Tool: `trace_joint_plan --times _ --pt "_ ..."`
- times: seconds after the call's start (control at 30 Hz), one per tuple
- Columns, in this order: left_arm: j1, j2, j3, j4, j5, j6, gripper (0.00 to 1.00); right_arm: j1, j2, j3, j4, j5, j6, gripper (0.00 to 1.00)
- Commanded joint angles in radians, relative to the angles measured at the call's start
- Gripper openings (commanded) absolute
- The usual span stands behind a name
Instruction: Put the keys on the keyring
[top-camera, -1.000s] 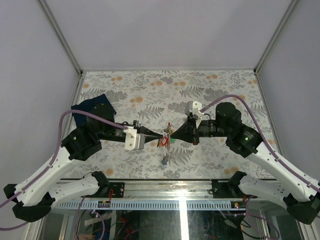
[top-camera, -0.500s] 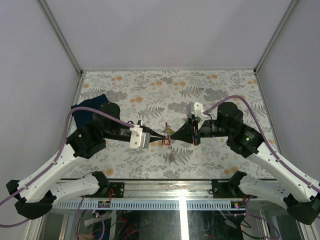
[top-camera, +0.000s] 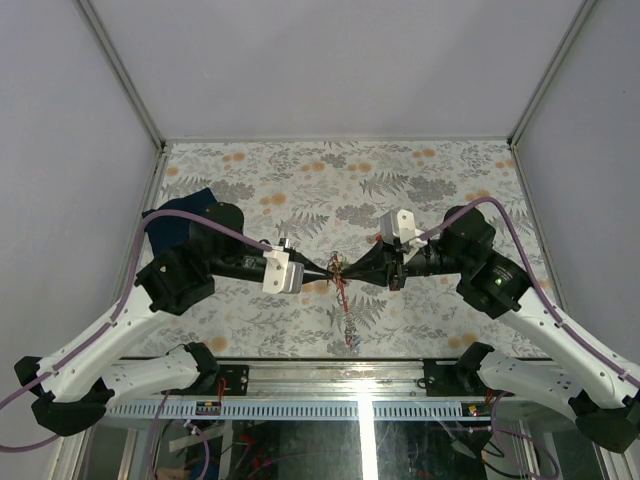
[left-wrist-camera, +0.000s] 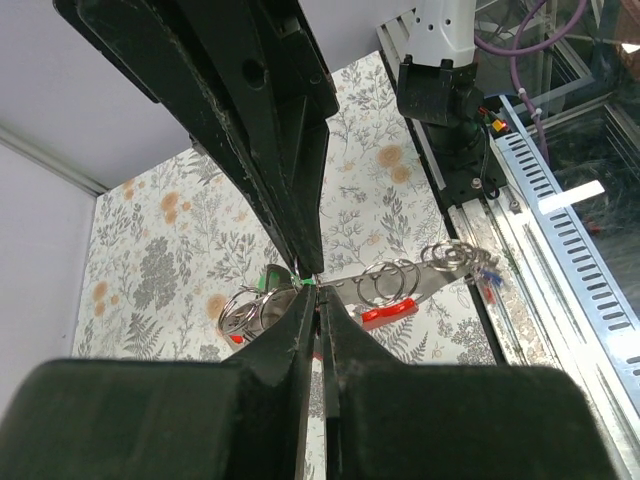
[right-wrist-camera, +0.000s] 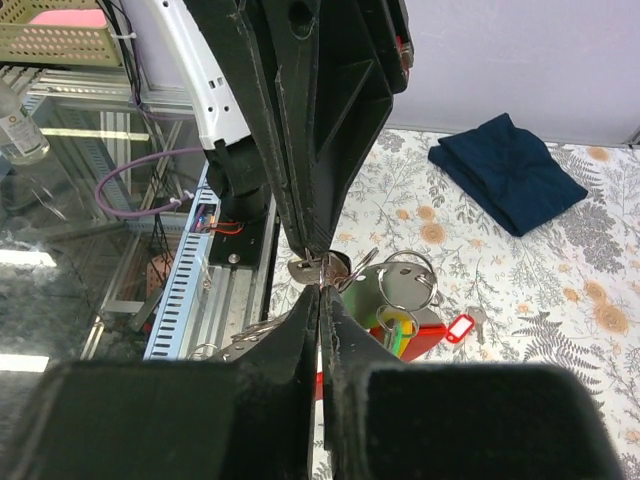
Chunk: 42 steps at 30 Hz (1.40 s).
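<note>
My two grippers meet tip to tip above the table's near middle, with the keyring (top-camera: 341, 286) hanging between them. Its grey fob (left-wrist-camera: 420, 283), red strap (left-wrist-camera: 388, 313) and several wire rings (left-wrist-camera: 385, 284) show in the left wrist view. Green and yellow tags (right-wrist-camera: 398, 330) hang from one ring. The left gripper (top-camera: 329, 270) is shut; a small silver key (right-wrist-camera: 304, 267) sits at its tip. The right gripper (top-camera: 347, 271) is shut on a thin ring of the keyring (right-wrist-camera: 340, 268). Another key with a red tag (right-wrist-camera: 462, 327) lies on the table.
A folded dark blue cloth (top-camera: 183, 216) lies at the table's left, behind the left arm. The floral tablecloth (top-camera: 400, 180) runs to white walls on three sides. A metal rail with slotted ducts (top-camera: 330, 405) borders the near edge.
Both grippers have stayed shut and tip to tip. The pair shifted slightly right and the arms straightened toward each other. The hanging keys now dangle lower and more to the right.
</note>
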Motion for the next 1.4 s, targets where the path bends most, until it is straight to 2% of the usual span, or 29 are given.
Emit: trace_joint_plan --times 0.0,0.47,1.37 --pt "-0.009 -0.008 0.023 0.057 0.007 -0.031 0.0 -0.004 -0.019 -0.011 0.108 -0.042 -0.034 0.0" --pt "-0.01 -0.023 -0.017 0.134 0.037 -0.102 0.0 -0.003 -0.101 -0.142 0.25 -0.068 -0.133 0.0" --pt "-0.01 -0.001 -0.026 0.163 0.092 -0.107 0.0 -0.003 -0.083 -0.091 0.232 -0.152 -0.132 0.0"
